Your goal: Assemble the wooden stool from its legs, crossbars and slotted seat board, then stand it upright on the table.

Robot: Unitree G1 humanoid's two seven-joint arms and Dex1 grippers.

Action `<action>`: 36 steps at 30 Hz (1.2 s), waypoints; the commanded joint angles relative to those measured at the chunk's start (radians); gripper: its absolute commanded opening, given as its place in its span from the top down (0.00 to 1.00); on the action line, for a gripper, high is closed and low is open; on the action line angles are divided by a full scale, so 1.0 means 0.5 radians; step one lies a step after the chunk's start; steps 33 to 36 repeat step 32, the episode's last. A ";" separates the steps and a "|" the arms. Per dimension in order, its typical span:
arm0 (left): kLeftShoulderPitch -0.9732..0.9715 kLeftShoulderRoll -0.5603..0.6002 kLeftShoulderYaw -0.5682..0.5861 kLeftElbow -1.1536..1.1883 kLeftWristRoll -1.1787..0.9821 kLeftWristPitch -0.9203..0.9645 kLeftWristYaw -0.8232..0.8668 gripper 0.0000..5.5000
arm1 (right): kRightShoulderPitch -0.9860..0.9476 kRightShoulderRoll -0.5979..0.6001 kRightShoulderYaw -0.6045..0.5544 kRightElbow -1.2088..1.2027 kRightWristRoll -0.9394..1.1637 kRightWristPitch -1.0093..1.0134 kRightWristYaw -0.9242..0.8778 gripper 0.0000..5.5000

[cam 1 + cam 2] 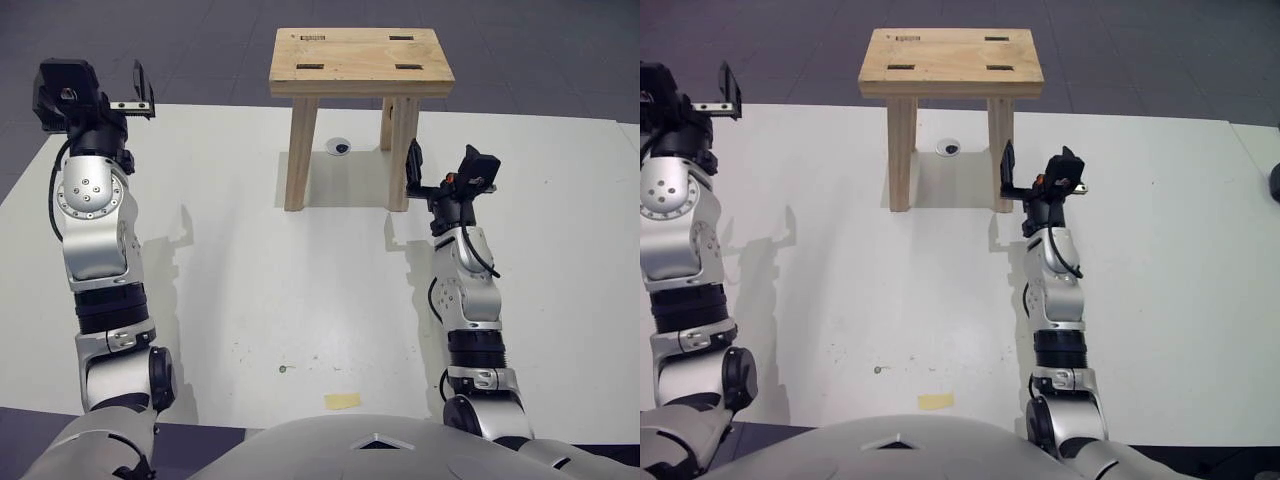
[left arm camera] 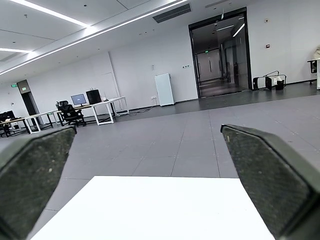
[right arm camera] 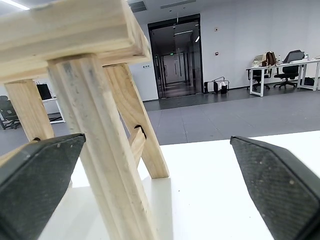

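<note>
At upper centre of the frame we saw the stool in pale grained wood, with four dark slots in its seat, on a white table. A dark grey tiled floor lay behind. A yellow scrap sat at lower centre. Black, stippled pads lined the right gripper.

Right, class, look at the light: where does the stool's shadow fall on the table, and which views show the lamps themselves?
Left eye view: the stool throws a soft grey shadow on the table, between and around its legs. Left wrist view: long ceiling lights shine bright. Right wrist view: a ceiling light shows at the edge; the table under the stool is shaded.
</note>
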 commanded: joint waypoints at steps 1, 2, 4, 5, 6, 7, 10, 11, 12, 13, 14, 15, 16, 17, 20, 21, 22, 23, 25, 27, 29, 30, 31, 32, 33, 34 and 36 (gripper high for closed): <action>-0.068 0.023 -0.012 0.052 0.021 -0.021 -0.035 0.02 | 0.077 0.036 -0.002 -0.015 -0.043 -0.041 -0.040 0.02; -0.076 0.025 -0.013 0.064 0.022 -0.020 -0.039 0.02 | 0.088 0.044 -0.004 -0.027 -0.046 -0.044 -0.049 0.02; -0.121 0.024 -0.036 0.121 0.028 -0.033 -0.056 0.02 | 0.114 0.067 -0.016 -0.055 -0.047 -0.057 -0.082 0.02; -0.158 0.017 -0.045 0.143 0.021 -0.031 -0.061 0.02 | 0.128 0.077 -0.022 -0.065 -0.048 -0.067 -0.099 0.02; -0.186 0.012 -0.052 0.153 0.017 -0.028 -0.066 0.02 | 0.134 0.087 -0.024 -0.068 -0.049 -0.071 -0.113 0.02; -0.206 0.008 -0.064 0.155 0.020 -0.031 -0.070 0.02 | 0.140 0.091 -0.026 -0.075 -0.048 -0.071 -0.121 0.02; -0.190 -0.028 -0.088 0.100 0.025 -0.019 -0.061 0.02 | 0.149 0.051 -0.020 -0.119 -0.050 -0.045 -0.096 0.02; -0.166 -0.047 -0.089 0.076 0.023 -0.011 -0.048 0.02 | 0.151 0.031 -0.028 -0.130 -0.043 -0.033 -0.084 0.02; -0.132 -0.070 -0.090 0.040 0.026 -0.001 -0.029 0.02 | 0.156 0.006 -0.041 -0.138 -0.035 -0.017 -0.070 0.02; -0.094 -0.089 -0.087 0.012 0.029 0.002 -0.010 0.02 | 0.154 -0.017 -0.051 -0.139 -0.031 0.000 -0.057 0.02; -0.062 -0.117 -0.097 -0.025 0.035 0.014 0.011 0.02 | 0.153 -0.046 -0.066 -0.143 -0.019 0.016 -0.039 0.02; -0.040 -0.144 -0.108 -0.054 0.035 0.023 0.024 0.02 | 0.144 -0.071 -0.078 -0.149 -0.018 0.031 -0.026 0.02; -0.023 -0.173 -0.117 -0.086 0.026 0.040 0.033 0.02 | 0.130 -0.097 -0.095 -0.155 -0.012 0.045 -0.011 0.02; -0.017 -0.220 -0.115 -0.114 -0.010 0.069 0.041 0.02 | 0.113 -0.137 -0.123 -0.151 -0.003 0.050 0.010 0.02; -0.005 -0.284 -0.141 -0.167 -0.014 0.105 0.050 0.02 | 0.114 -0.261 -0.276 -0.143 0.047 0.074 0.029 0.02; -0.007 -0.286 -0.164 -0.199 0.012 0.112 0.048 0.02 | 0.102 -0.300 -0.332 -0.139 0.083 0.098 0.040 0.02; -0.004 -0.279 -0.188 -0.222 0.043 0.109 0.043 0.02 | 0.084 -0.333 -0.371 -0.124 0.106 0.113 0.053 0.02; 0.012 -0.267 -0.202 -0.220 0.068 0.085 0.031 0.02 | 0.058 -0.356 -0.381 -0.095 0.101 0.115 0.059 0.02; 0.075 -0.303 -0.207 -0.277 0.036 0.103 0.007 0.02 | 0.003 -0.382 -0.390 -0.071 0.101 0.141 0.056 0.02; 0.139 -0.357 -0.247 -0.364 0.023 0.136 -0.004 0.02 | -0.019 -0.414 -0.389 -0.078 0.101 0.172 0.078 0.02; 0.171 -0.411 -0.291 -0.404 0.041 0.159 0.015 0.02 | -0.019 -0.443 -0.385 -0.087 0.114 0.210 0.120 0.02; 0.192 -0.438 -0.317 -0.419 0.055 0.174 0.029 0.02 | -0.012 -0.452 -0.373 -0.098 0.112 0.232 0.141 0.02; 0.209 -0.467 -0.342 -0.442 0.061 0.186 0.037 0.02 | -0.001 -0.455 -0.368 -0.123 0.122 0.261 0.159 0.02; 0.222 -0.491 -0.363 -0.468 0.061 0.198 0.039 0.02 | 0.015 -0.459 -0.368 -0.150 0.129 0.282 0.173 0.02; 0.222 -0.491 -0.363 -0.468 0.061 0.198 0.039 0.02 | 0.015 -0.459 -0.368 -0.150 0.129 0.282 0.173 0.02; 0.222 -0.491 -0.363 -0.468 0.061 0.198 0.039 0.02 | 0.015 -0.459 -0.368 -0.150 0.129 0.282 0.173 0.02; 0.222 -0.491 -0.363 -0.468 0.061 0.198 0.039 0.02 | 0.015 -0.459 -0.368 -0.150 0.129 0.282 0.173 0.02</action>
